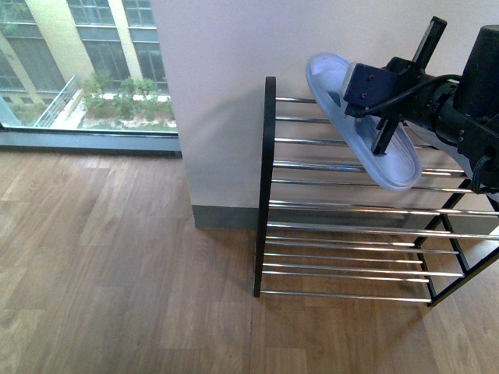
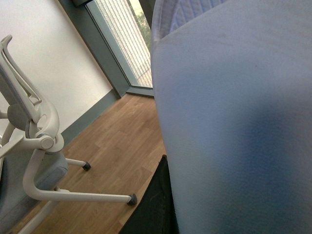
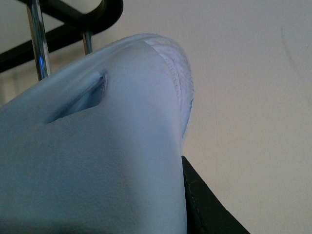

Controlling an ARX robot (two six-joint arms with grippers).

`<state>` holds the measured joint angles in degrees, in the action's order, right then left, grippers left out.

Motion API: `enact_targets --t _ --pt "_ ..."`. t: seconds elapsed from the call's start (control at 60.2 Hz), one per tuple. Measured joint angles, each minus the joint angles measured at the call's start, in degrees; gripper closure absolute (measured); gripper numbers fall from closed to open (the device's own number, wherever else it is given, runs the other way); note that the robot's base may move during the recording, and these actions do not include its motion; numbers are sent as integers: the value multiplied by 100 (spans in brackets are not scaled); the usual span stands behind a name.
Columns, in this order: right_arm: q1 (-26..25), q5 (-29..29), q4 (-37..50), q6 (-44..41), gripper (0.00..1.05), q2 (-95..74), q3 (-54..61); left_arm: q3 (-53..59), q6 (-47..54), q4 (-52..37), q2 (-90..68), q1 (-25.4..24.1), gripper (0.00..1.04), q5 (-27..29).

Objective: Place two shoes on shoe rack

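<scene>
Front view: the right gripper [image 1: 384,109] is clamped on a shoe [image 1: 398,167] and holds it in the air, tilted, its open top facing the camera. The shoe hangs over the back rods of the rack's [image 1: 269,195] top tier, near the white wall; whether it touches the rods is unclear. The rack stands on the wood floor [image 1: 117,273] against that wall, with a window [image 1: 78,62] off to the left.

Right wrist view: the shoe's pale blue upper fills most of the frame, with a dark finger [image 3: 204,204] against its edge and a chrome rod beyond it.

Left wrist view: a second shoe [image 2: 234,122] sits right up against the camera, a dark finger edge [image 2: 153,204] beside it. I cannot tell whether the left gripper is clenched on it. Behind it are an office chair [image 2: 34,146] and the window.
</scene>
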<state>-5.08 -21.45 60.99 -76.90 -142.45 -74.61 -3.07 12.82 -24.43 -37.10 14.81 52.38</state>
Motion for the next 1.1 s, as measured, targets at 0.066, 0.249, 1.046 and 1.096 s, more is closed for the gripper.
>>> enact_targets --t 0.066,0.249,1.046,1.096 --pt "-85 24 -188 -114 102 -48 -188 0 0 0 -2 0 103 -2" --pt "-247 4 -468 -413 102 -142 -546 0 0 0 0 0 103 -2" --pt "-286 1956 -1947 107 102 -107 -979 0 2 0 0 0 103 0" --pt "-286 2024 -1939 105 102 -107 -979 0 2 0 -2 0 103 0"
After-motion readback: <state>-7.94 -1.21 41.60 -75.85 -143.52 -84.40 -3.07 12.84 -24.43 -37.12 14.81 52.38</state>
